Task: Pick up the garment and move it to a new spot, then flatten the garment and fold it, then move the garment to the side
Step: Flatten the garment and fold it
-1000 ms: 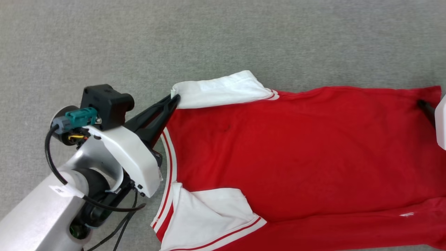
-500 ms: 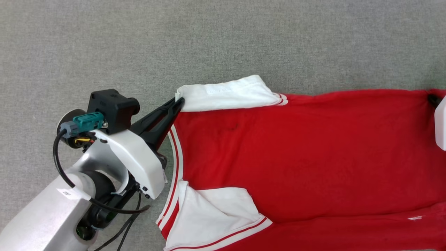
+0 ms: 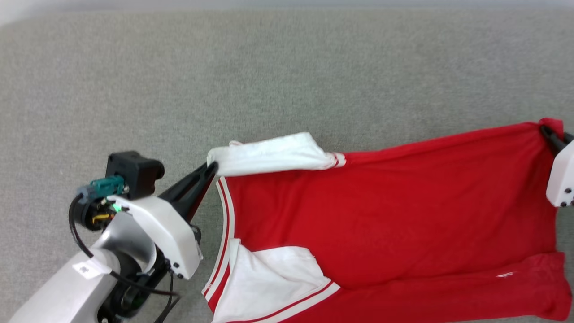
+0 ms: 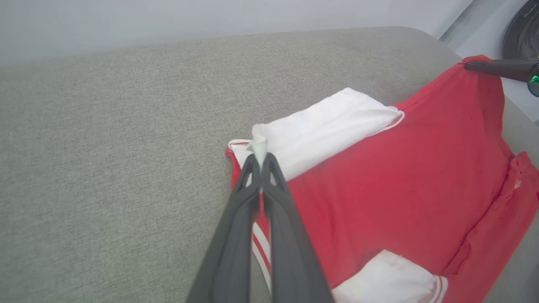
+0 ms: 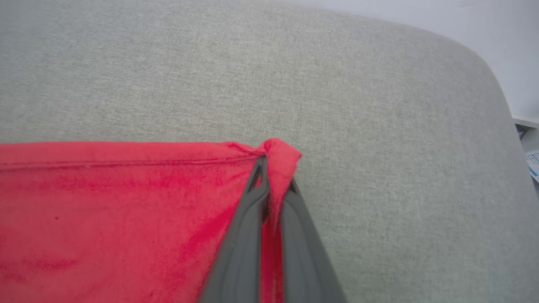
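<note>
The garment (image 3: 381,215), a red T-shirt with white sleeves, is stretched sideways over the grey surface, neckline at the left, hem at the right. My left gripper (image 3: 211,167) is shut on the shoulder corner by the upper white sleeve (image 3: 273,154); the left wrist view shows white cloth pinched at that gripper's (image 4: 260,156) tips. My right gripper (image 3: 548,133) is shut on the garment's far hem corner; in the right wrist view red cloth (image 5: 280,158) wraps over the fingertips of this gripper (image 5: 271,168). The lower white sleeve (image 3: 269,280) lies folded on the body.
A grey fabric surface (image 3: 287,76) stretches out behind and to the left of the garment. Its rounded far edge (image 5: 497,84) meets a pale wall. The right gripper's dark fingers (image 4: 492,67) show at the top right of the left wrist view.
The right gripper has closed on the hem corner. Both grippers now hold the garment's upper edge raised and taut. The head camera has tilted, so the whole picture sits lower.
</note>
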Controlling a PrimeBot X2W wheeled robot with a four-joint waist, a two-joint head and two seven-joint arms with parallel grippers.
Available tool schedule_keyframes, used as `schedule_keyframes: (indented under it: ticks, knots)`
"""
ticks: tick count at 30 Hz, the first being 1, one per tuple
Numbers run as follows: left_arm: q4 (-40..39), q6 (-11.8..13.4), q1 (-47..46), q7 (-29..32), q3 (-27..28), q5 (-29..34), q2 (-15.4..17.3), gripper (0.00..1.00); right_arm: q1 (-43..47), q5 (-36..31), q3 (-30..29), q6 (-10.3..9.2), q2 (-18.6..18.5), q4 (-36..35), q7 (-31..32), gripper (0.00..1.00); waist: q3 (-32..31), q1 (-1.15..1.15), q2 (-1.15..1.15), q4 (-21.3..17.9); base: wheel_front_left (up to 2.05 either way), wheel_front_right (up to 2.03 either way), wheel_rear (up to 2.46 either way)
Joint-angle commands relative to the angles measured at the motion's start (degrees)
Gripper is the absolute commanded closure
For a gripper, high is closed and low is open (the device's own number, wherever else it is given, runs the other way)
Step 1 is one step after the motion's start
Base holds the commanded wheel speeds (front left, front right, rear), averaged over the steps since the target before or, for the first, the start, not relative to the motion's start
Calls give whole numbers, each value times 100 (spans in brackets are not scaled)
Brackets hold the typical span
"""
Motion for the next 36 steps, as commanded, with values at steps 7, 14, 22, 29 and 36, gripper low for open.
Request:
schedule_keyframes:
  ticks: [7, 14, 22, 29, 36]
  knots:
    - [-76, 167, 647, -142, -7, -144, 89, 100, 751, 291, -159, -9, 89, -444, -340, 100, -562, 0, 0, -143, 0, 0, 0]
    - [-201, 337, 1344, -227, -89, -342, 152, 100, 1676, 720, -348, -8, 39, -922, -423, 100, -807, 0, 0, -133, 0, 0, 0]
    - [-113, 360, 1921, -230, -253, -474, 221, 100, 2635, 1143, -294, -8, -151, -1278, -294, 100, -823, 0, 0, -106, 0, 0, 0]
    - [169, 251, 2189, -206, -330, -634, 230, 100, 3061, 1382, 57, -8, -397, -1380, -140, 100, -824, 0, 0, -116, 0, 0, 0]
    - [514, 100, 2155, -116, -576, -518, 167, 100, 3110, 1298, 407, -9, -677, -1186, -211, 100, -839, 0, 0, -117, 0, 0, 0]
